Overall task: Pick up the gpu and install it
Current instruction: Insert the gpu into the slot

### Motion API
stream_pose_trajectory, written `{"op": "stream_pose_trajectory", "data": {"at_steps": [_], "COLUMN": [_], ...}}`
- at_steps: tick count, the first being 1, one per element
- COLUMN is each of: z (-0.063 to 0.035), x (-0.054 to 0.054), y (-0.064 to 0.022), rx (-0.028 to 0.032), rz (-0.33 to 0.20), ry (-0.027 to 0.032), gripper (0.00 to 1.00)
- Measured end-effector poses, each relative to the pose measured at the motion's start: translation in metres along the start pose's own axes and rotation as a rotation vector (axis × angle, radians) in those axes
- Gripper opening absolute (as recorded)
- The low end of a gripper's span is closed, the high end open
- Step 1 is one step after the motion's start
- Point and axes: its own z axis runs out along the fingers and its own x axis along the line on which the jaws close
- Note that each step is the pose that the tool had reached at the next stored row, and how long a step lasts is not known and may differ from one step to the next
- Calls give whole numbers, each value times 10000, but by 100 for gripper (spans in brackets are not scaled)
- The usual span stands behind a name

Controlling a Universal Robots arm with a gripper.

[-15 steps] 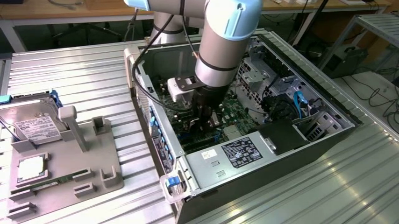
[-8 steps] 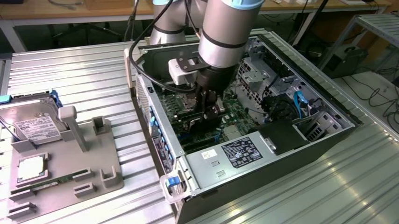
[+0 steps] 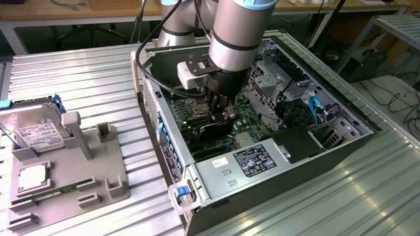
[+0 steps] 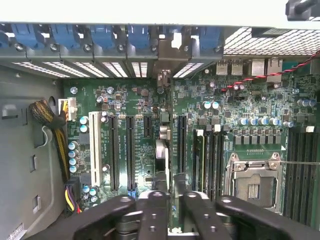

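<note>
— Now then, where is the gpu?

— Inside the open black tower computer case, directly under the arm. From the exterior view it is the thin dark flat card standing on edge over the green motherboard, just below the black gripper.

— And the fingers?

— Narrow. In the wrist view the 2 dark fingers stand close together, and the card's pale top edge runs straight into the slim gap between them. Looks like a clamp on the gpu, though the contact itself is hidden.

— Seated in a slot?

— Can't say for sure. The card lines up with 1 of the long black expansion slots, some way from the white 1, with its bracket end towards the rear slot openings. Whether the edge connector is fully home doesn't show.

— So the pick-up?

— Done, I'd judge. On the grey moulded parts tray, at the exterior view's left, the silver hard drive with white label and the narrow green memory stick sit in place, while the 2 upright grey posts hold nothing.

— What is left?

— Full seating and release, as far as I can judge.
</note>
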Motion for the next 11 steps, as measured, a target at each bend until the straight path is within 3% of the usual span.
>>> {"op": "stream_pose_trajectory", "data": {"at_steps": [2,11], "z": [0,0], "x": [0,0], "y": [0,3], "rx": [1,0], "rz": [0,0], "ry": [-1,0], "gripper": [11,11]}}
